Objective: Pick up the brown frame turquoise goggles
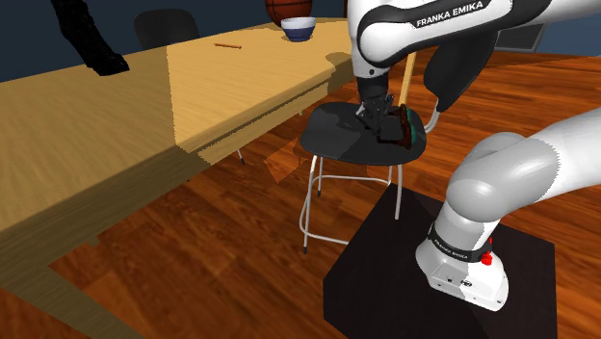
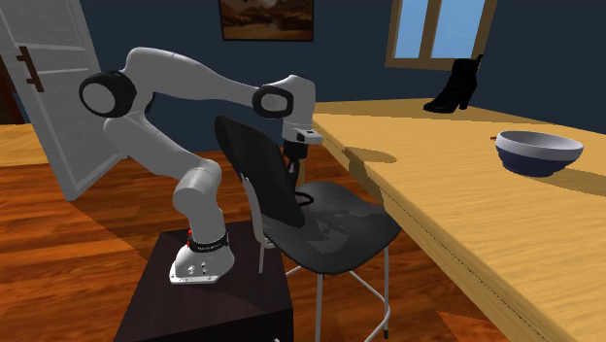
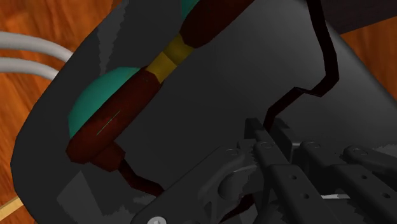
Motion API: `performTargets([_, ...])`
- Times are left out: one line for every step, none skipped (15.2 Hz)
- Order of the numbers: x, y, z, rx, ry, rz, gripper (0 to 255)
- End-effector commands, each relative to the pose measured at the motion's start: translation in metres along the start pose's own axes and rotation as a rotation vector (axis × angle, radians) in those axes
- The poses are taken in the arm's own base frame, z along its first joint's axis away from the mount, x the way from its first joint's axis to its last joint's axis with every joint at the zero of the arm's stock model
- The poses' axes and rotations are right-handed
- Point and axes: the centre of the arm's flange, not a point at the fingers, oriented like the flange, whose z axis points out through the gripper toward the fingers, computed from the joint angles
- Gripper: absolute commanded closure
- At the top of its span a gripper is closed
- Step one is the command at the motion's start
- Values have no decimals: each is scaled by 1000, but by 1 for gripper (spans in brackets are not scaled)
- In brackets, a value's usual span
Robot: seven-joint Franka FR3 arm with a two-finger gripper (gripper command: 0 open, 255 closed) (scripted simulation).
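Goggles [image 1: 401, 128] lie by the chair seat's [image 1: 332, 135] three-o'clock rim in the shoulder view. The gripper [image 1: 379, 117], whose spread cannot be told, might nudge them overboard.

2 opposed exterior views, chair [image 1: 337, 144] shared

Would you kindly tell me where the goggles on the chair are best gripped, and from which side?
Probably across the brown frame beside the yellow bridge, from above: the goggles lie on the chair seat, their frame a narrow bar.
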Motion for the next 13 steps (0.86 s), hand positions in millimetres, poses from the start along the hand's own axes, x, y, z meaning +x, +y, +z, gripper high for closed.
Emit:
performTargets([-1,1,-10,0,0,0,255])
performTargets([-2,2,-16,0,0,0,255])
performTargets([-2,3,-21,0,0,0,255])
performTargets([-3,4,-26,0,0,0,255])
performTargets([-3,5,-31,0,0,0,255])
performTargets([-4,6,-36,0,0,0,255])
performTargets([-4,7,-42,0,0,0,255])
performTargets([-5,8,-47,0,0,0,255])
performTargets([-5,9,-52,0,0,0,255])
performTargets([-6,9,-57,0,0,0,255])
performTargets([-6,10,-62,0,0,0,255])
performTargets([-6,11,-63,0,0,0,255])
performTargets([-6,11,-63,0,0,0,255])
